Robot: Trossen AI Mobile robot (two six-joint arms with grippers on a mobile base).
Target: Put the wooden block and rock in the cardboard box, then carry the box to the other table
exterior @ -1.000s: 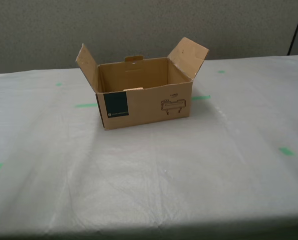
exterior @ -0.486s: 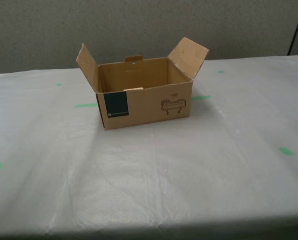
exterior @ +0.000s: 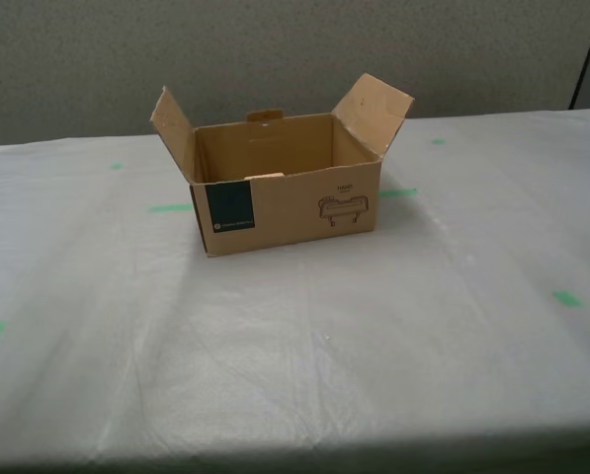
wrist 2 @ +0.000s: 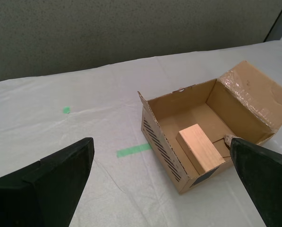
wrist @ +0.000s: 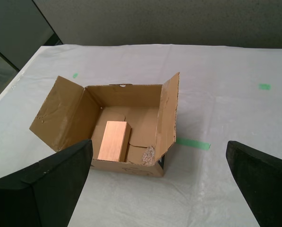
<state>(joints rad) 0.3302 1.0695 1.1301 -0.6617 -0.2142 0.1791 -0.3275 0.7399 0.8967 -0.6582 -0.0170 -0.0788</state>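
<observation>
Evidently, almost nothing is altered across the last second: in the exterior view the cardboard box (exterior: 283, 183) is seen in the same spot on the whitish-grey sheeted surface (exterior: 374, 336), flaps up, its navy label and line drawing facing the camera, and only a trifling shift of the whole scene is noted. No arm is caught in that view. From both wrist views the wooden block (wrist: 113, 141) is seen propped up against the box's front wall, and the rock (wrist: 148, 154) is seen beside it, near the front wall. The first hand (wrist: 164, 189) is held spread wide above and back from the box, with nothing between its fingers; the second hand (wrist 2: 164, 184) is likewise wide apart and empty. From this the loading is judged done, and the box seems set down on the other table, so the task is judged as good as finished.
</observation>
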